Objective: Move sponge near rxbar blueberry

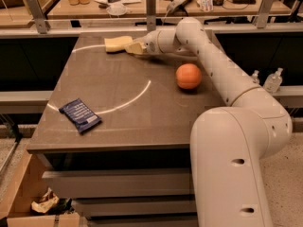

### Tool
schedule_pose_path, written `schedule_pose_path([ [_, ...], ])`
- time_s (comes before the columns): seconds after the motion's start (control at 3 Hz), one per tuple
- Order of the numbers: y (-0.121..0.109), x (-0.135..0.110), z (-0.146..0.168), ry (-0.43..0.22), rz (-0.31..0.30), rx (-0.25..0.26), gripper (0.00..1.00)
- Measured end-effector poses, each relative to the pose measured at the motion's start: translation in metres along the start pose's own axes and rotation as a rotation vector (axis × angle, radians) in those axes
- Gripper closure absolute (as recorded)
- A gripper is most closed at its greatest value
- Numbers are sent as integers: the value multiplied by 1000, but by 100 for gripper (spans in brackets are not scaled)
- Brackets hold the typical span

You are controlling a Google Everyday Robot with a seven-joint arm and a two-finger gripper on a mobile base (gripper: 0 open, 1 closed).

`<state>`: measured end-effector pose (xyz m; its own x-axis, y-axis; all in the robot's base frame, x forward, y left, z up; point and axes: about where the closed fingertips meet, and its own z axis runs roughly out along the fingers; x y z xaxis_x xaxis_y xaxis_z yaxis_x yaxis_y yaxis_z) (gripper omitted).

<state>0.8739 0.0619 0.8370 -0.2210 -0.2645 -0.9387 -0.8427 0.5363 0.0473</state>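
Note:
The pale yellow sponge [116, 43] lies flat at the far edge of the dark table [142, 126], left of centre. My gripper [134, 48] is low over the table at the sponge's right end, touching or almost touching it. The arm reaches in from the right across the back of the table. The dark blue rxbar blueberry [80, 115] lies flat near the table's front left corner, far from the sponge.
An orange ball [189, 76] sits on the table right of centre, just under my forearm. A cluttered desk [142, 4] with metal posts stands behind the table. Clear bottles [273, 81] stand at the right. A cardboard box [28, 207] is on the floor at the front left.

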Motion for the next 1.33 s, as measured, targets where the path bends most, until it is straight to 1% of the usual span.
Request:
schedule_pose_path([
  [0.33,10,-24,-32,34,-18,-4,98],
  [0.67,41,-49,-67,73,-41,-18,100],
  [1.0,86,-41,-94,164,-112,-56,100],
  [1.33,117,-18,-105,196,-180,-103,100],
])
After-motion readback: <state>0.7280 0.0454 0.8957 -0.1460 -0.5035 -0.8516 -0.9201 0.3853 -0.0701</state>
